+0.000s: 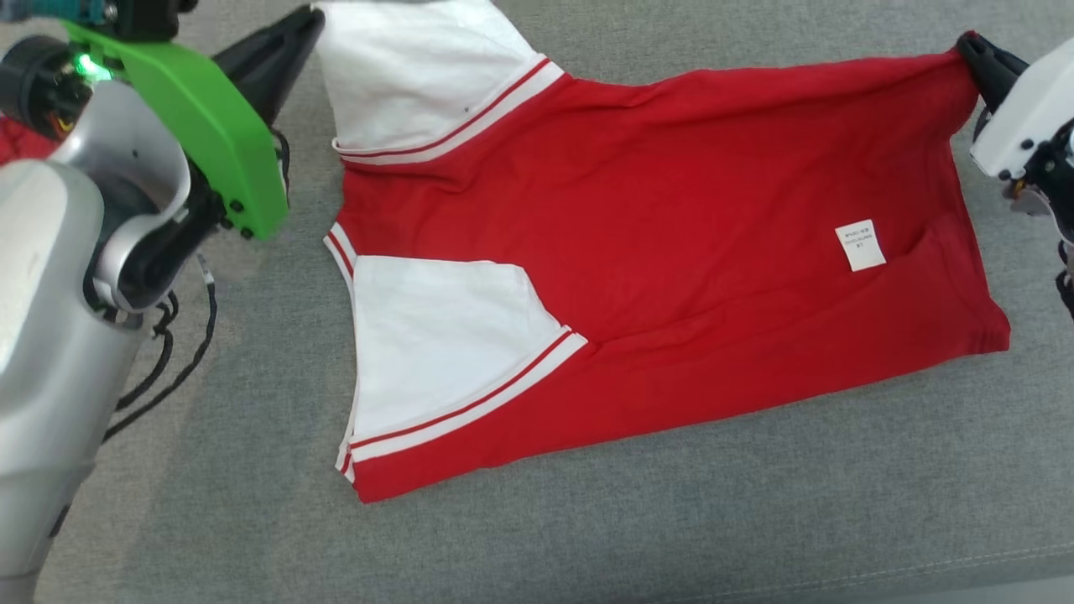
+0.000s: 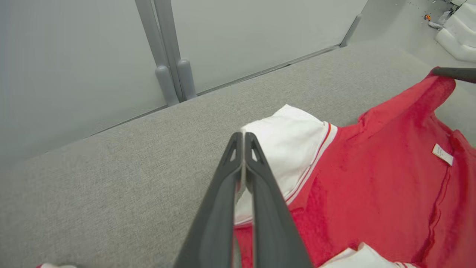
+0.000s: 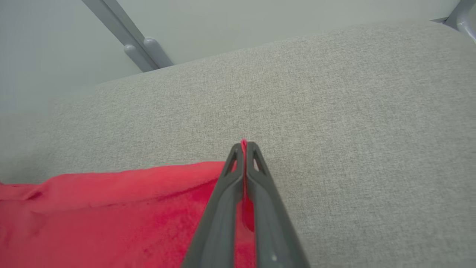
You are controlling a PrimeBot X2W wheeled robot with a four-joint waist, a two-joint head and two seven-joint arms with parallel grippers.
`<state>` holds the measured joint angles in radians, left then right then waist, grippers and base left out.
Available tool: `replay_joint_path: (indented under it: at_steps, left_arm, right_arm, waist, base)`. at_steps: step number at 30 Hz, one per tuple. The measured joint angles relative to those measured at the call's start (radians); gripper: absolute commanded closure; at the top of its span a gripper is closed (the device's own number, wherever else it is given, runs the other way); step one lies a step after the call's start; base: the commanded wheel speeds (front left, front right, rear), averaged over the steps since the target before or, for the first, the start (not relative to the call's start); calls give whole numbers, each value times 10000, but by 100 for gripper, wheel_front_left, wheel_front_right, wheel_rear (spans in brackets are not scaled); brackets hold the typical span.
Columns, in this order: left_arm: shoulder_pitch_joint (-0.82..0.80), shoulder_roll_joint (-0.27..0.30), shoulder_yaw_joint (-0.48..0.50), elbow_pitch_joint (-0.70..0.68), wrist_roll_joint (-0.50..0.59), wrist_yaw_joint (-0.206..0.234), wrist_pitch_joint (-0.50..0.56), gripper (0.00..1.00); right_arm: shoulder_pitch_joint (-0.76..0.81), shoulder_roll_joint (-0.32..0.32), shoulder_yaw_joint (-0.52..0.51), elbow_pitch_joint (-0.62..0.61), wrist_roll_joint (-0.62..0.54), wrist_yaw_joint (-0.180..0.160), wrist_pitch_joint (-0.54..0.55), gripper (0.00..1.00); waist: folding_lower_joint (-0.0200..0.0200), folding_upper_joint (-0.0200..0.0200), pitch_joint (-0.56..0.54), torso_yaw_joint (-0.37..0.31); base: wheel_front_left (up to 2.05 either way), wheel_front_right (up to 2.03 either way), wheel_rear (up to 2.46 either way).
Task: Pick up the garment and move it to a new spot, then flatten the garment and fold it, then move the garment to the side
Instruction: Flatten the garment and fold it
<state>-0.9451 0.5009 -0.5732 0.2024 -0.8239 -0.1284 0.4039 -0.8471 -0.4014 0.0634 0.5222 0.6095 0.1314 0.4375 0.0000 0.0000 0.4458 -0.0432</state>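
Grey upholstered surface point(image 1: 587, 545), garment point(image 1: 671, 226) flat on it, long axis running left-right across us, sleeves toward our left. Near edge is free: near sleeve point(image 1: 436, 344) and near hem corner point(image 1: 994, 335) untouched. Both pinches sit on the far edge. Left gripper point(image 1: 312, 21) is clenched at the far sleeve point(image 1: 419, 75) and looks to have its edge. Right gripper point(image 1: 969, 46) is clamped on the far hem corner. We reckon the fold pulls far to near, across the short axis. Head view gives us the layout. Right wrist view confirms the bite, red cloth poking out between the tips. Pale wall panel point(image 2: 74, 56) behind.
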Motion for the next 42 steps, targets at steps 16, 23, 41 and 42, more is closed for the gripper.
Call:
replay_joint_path:
  at_steps: [16, 23, 41, 42]
  left_arm:
    - [3581, 1074, 470, -3739, -1070, 1312, 2, 100]
    - [5310, 1225, 619, -4809, -1298, 1793, -617, 100]
    - [7282, 993, -86, -4773, -765, 2332, -1666, 100]
    - [7327, 966, -151, -4669, -669, 2343, -1680, 100]
  right_arm:
    - [2421, -830, -470, -1409, 569, -2, -316, 100]
    - [3475, -888, -495, -1967, 577, -2, -431, 100]
    - [4768, -748, -685, -1664, 625, 0, -533, 100]
    - [4774, -744, -663, -1605, 623, 0, -535, 100]
  waist:
    - [0, 0, -604, 525]
    - [0, 0, -846, 516]
    - [0, 0, -903, 650]
    - [0, 0, -906, 654]
  base:
    - [0, 0, 0]
    - [0, 0, 0]
    - [0, 0, 0]
    - [0, 0, 0]
